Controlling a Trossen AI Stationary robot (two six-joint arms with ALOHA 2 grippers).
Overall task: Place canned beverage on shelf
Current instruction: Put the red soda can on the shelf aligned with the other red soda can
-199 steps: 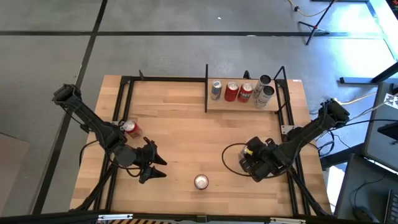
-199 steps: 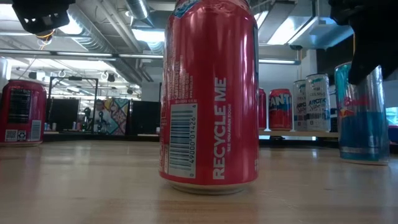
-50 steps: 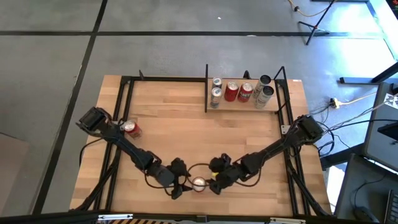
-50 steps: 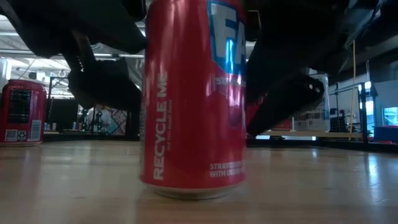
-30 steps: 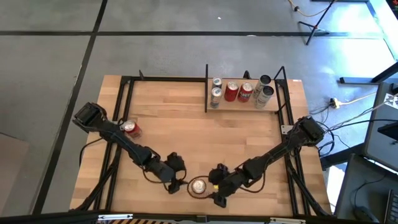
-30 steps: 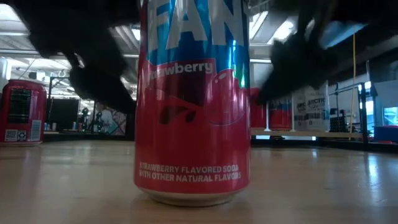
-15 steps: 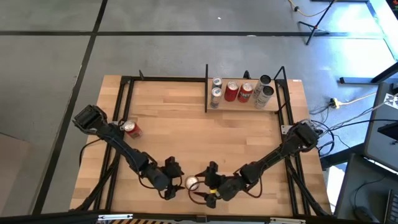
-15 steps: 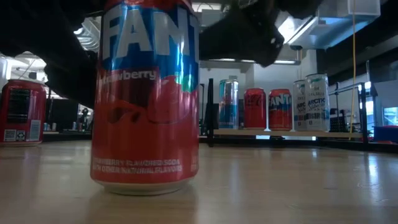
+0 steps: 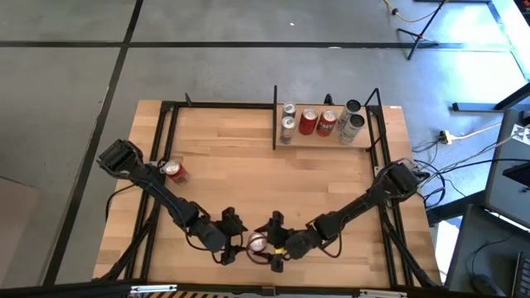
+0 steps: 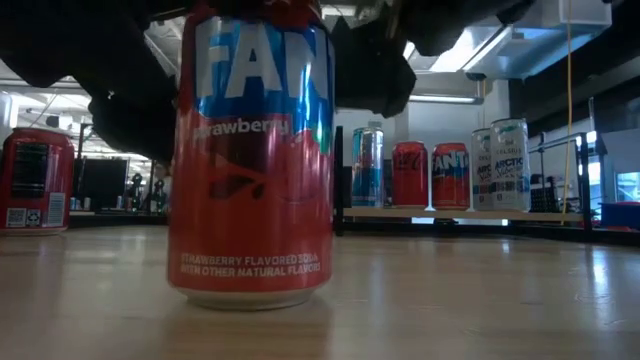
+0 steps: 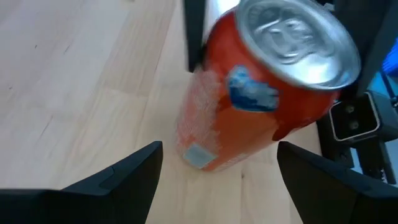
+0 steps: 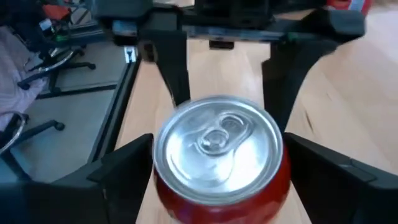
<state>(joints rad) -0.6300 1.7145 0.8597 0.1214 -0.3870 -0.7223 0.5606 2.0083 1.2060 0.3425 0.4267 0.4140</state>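
Presently, items listed left to right.

1. Spare red can (image 9: 173, 171): upright on the bench (image 9: 232, 157) beside the left arm's upper link, well apart from both sets of jaws, untouched.

2. Left gripper (image 9: 233, 235): low at the near edge of the bench, jaws standing wide and holding nothing. The strawberry soda can (image 9: 257, 243) sits just beyond its fingertips, between the two fingers' lines but not pinched.

3. Strawberry soda can: upright on the bench between the two sets of jaws, silver top up, label readable in the low view. Half a second ago it stood slightly further toward the left arm; it has since slid back toward the right one. Judgement: it is being nudged rather than lifted, and no grasp is made yet.

4. Right gripper (image 9: 277, 242): facing the left one across the can, jaws spread wide to either side of it, not clamped. It has closed in from the right over the last second.

5. Shelf (image 9: 325, 136): far from both jaws, already carrying six cans (image 9: 318, 122); the task's can has yet to travel there.
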